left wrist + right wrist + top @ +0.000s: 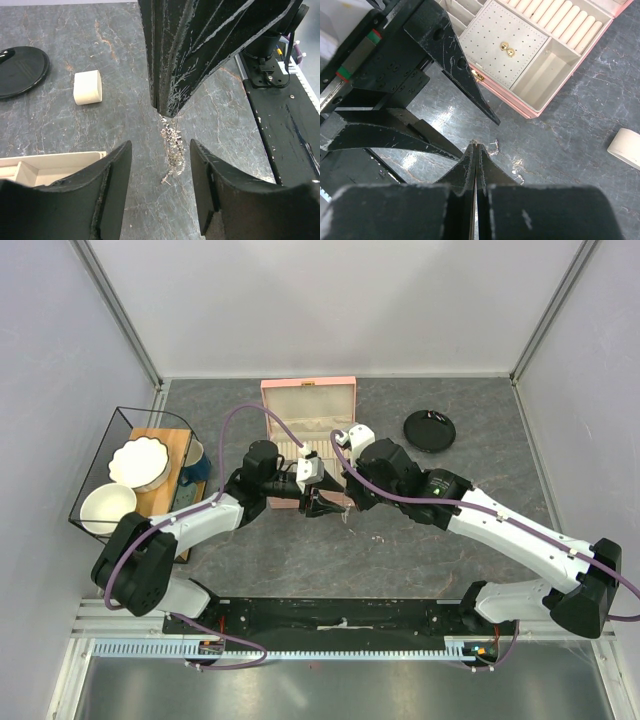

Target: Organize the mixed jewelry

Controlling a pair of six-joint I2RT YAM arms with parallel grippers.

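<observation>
My right gripper (476, 145) is shut on the top end of a fine silvery chain (172, 147) from the mixed jewelry. The chain hangs from its fingertips in the air above the dark stone table. In the left wrist view my left gripper (160, 143) is open, one finger on each side of the hanging chain and not touching it. Both grippers meet just in front of the open pink box (308, 445). A few tiny silvery bits (517, 176) lie on the table beside the right fingertips. Two gold earrings (507, 48) sit on the box's dotted pad.
A round black disc (429, 430) lies right of the box, and a small beige cushion pad (88, 87) lies near it. At the far left stands a wire rack (88, 480) with white bowls on a wooden board and a blue cup (195, 462).
</observation>
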